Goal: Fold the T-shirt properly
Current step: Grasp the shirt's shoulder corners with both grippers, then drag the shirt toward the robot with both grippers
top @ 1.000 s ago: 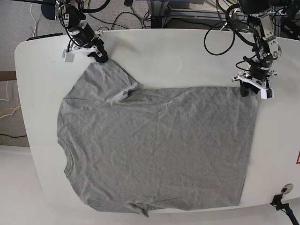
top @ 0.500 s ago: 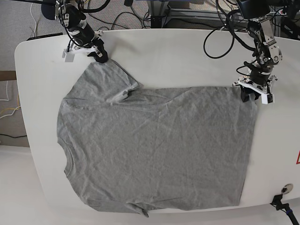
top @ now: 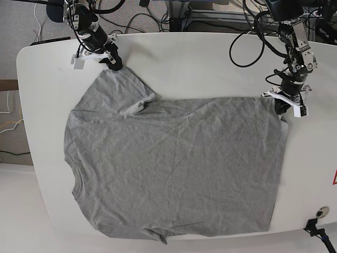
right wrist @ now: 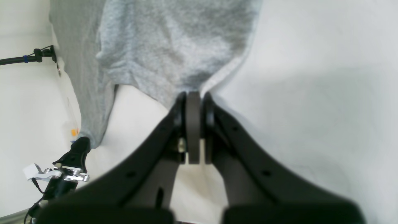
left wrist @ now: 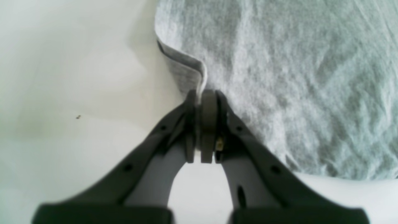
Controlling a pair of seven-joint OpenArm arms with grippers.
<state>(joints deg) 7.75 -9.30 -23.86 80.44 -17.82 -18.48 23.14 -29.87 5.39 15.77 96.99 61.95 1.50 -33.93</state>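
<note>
The T-shirt (top: 174, 163) lies flat on the white table (top: 210, 58). The left gripper (top: 283, 109), open a moment ago, now pinches its hem corner. The right gripper (top: 115, 64) still seems to pinch the sleeve.

The base view looks down from above on the whole white rounded table (top: 200, 58), far enough back to take in both arms and the floor beyond. The left wrist view sits just behind the left arm's black two-fingered gripper (left wrist: 203, 96), very near the wrinkled heather-grey cotton T-shirt (left wrist: 295, 77), facing along its fingers. The right wrist view does likewise behind the right arm's black gripper (right wrist: 193, 95); across the same shirt (right wrist: 174, 46) it also shows the left gripper (right wrist: 79, 147) far off.
</note>
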